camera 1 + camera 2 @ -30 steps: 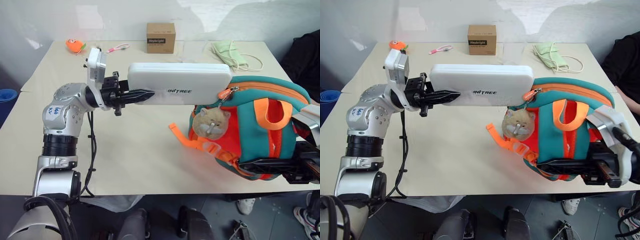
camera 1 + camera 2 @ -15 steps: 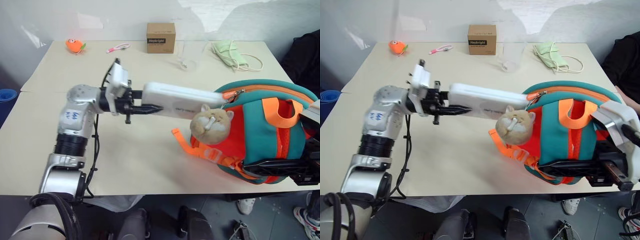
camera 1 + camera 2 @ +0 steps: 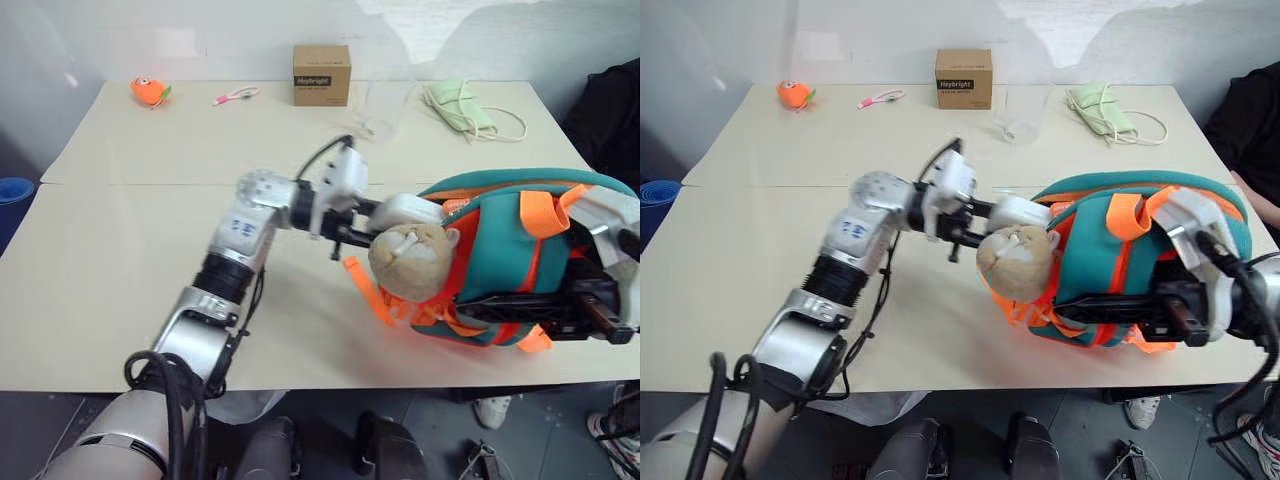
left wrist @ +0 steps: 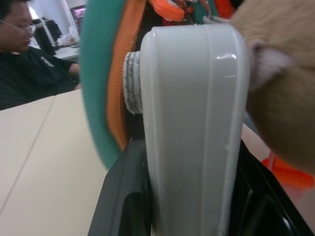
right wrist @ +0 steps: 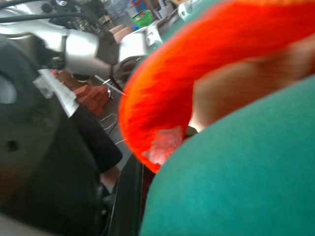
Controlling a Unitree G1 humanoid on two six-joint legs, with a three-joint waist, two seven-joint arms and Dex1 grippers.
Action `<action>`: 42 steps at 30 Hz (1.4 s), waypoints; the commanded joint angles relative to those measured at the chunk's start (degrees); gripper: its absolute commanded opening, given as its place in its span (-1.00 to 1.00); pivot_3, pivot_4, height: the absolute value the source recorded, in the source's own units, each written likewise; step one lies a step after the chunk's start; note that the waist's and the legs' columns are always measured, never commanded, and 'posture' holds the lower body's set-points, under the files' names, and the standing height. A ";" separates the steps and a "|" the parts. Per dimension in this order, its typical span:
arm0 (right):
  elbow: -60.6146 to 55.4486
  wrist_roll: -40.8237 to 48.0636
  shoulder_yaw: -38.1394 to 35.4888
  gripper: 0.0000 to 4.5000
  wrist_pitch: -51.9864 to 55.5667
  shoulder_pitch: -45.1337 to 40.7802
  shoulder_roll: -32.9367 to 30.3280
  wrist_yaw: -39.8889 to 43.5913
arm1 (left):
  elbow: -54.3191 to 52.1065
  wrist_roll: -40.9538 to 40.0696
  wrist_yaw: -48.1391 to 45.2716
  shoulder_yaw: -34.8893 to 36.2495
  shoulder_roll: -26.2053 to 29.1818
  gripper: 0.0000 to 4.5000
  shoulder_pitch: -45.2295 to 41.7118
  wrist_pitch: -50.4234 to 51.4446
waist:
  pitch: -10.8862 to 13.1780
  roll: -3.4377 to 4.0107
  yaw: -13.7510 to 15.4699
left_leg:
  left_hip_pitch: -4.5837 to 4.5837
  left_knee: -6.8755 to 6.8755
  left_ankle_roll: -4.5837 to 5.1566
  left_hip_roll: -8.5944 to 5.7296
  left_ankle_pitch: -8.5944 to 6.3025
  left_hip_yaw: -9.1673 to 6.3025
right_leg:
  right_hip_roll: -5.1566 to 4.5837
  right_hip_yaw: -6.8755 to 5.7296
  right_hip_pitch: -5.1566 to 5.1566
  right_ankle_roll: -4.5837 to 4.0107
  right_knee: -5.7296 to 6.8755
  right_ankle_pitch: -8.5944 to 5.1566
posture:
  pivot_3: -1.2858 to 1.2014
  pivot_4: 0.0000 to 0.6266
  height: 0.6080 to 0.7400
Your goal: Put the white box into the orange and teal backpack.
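- The white box (image 3: 408, 211), a second ago almost wholly outside the orange and teal backpack (image 3: 520, 255), now sits mostly inside its opening, with a short rounded end left showing.
- The left gripper (image 3: 352, 232), clamped on that end, has travelled across the bench (image 3: 120, 250) to just beside the backpack.
- The plush hamster charm (image 3: 408, 260) has swung toward the left gripper and now covers part of the box's end.
- The backpack has tipped, its handle (image 3: 545, 210) nearer the right gripper (image 3: 600, 320).
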 commanded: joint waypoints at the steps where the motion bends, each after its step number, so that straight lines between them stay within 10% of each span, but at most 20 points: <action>1: 0.39 -0.30 -1.07 -1.00 -1.66 -0.66 1.33 -2.04 | -0.67 1.83 2.91 -1.46 -2.50 0.13 -1.44 0.74 | 0.00 0.00 -0.01 | -0.01 0.03 0.01 0.00 0.00 -0.01 | -0.01 0.00 0.00 0.01 0.00 0.00 | 0.03 -0.52 1.00; 8: -1.69 0.35 -2.99 -1.00 -2.29 2.93 4.61 -6.25 | -7.66 2.60 7.80 0.98 1.22 0.97 3.18 4.63 | 0.00 0.01 -0.34 | 0.01 0.28 0.03 0.07 -0.02 -0.05 | -0.04 0.03 0.02 -0.01 0.01 0.02 | 0.03 -0.52 1.00; 17: -4.68 2.82 -6.57 -1.00 -2.64 8.43 6.00 -9.59 | -23.29 -21.65 -3.48 15.80 21.35 0.97 9.44 32.36 | -0.02 0.06 -1.29 | -0.06 0.41 -0.17 0.33 -0.07 -0.16 | 0.20 -0.04 0.02 -0.14 0.18 0.03 | 0.03 -0.52 1.00; 29: -4.60 4.07 -6.14 -1.00 -2.81 8.46 5.61 -10.21 | -22.53 -11.93 6.00 4.59 11.23 0.97 6.54 24.34 | -0.02 0.06 -1.42 | -0.37 0.72 0.17 -0.03 -0.15 -0.53 | -0.07 0.04 0.20 0.13 -0.01 0.20 | 0.03 -0.52 1.00; 42: -6.04 1.85 -10.64 -1.00 -5.79 15.59 6.14 -9.65 | -13.53 -12.36 4.32 10.54 16.10 -0.38 3.68 21.66 | -0.02 0.06 -1.49 | -0.40 0.73 0.23 0.03 -0.14 -0.32 | 0.00 -0.07 0.05 0.14 0.05 0.21 | 0.03 -0.52 1.00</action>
